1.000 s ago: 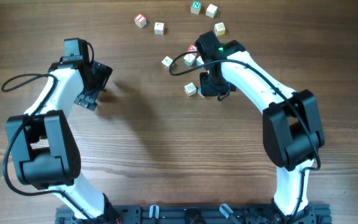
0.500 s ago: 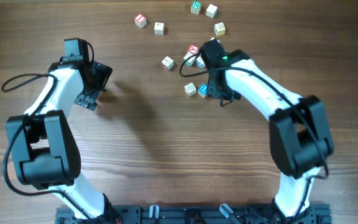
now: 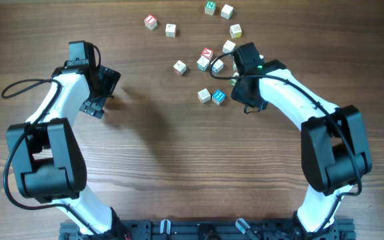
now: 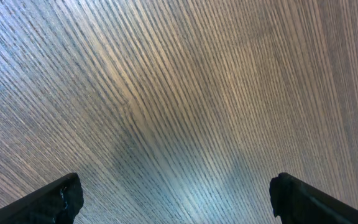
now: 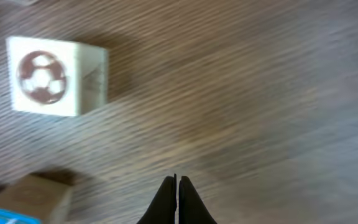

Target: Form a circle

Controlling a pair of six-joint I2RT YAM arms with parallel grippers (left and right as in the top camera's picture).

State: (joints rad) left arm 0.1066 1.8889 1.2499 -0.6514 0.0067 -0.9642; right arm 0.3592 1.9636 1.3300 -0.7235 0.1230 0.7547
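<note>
- You hold the right jaws [image 5: 176,188] pressed together, pinching nothing, low over the desk [image 3: 179,167]. The left jaws [image 3: 103,92] stand spread and empty over bare wood, well left of the work.
- No circle exists. The cubes [image 3: 180,67] lie in a loose scatter on the far side, right of centre.
- Nudging with a narrow closed tip is the main hazard. An off-centre push on the blue-faced cube [image 3: 219,97] just left of the tip would spin it or let it slip past.
- The knot around the red-faced cube [image 3: 207,53] is crowded. One shove there would likely carry its neighbours along and break any arc.
- The right arm [image 3: 279,87] overhangs the scatter's right side. A low sweep could drag cubes you cannot see overhead.
- The green-faced cube [image 3: 210,7] sits at the far edge of view. An outward push risks losing it.
- The ball-faced cube [image 5: 45,74] is blurred in the wrist view, so judge its distance with caution.
</note>
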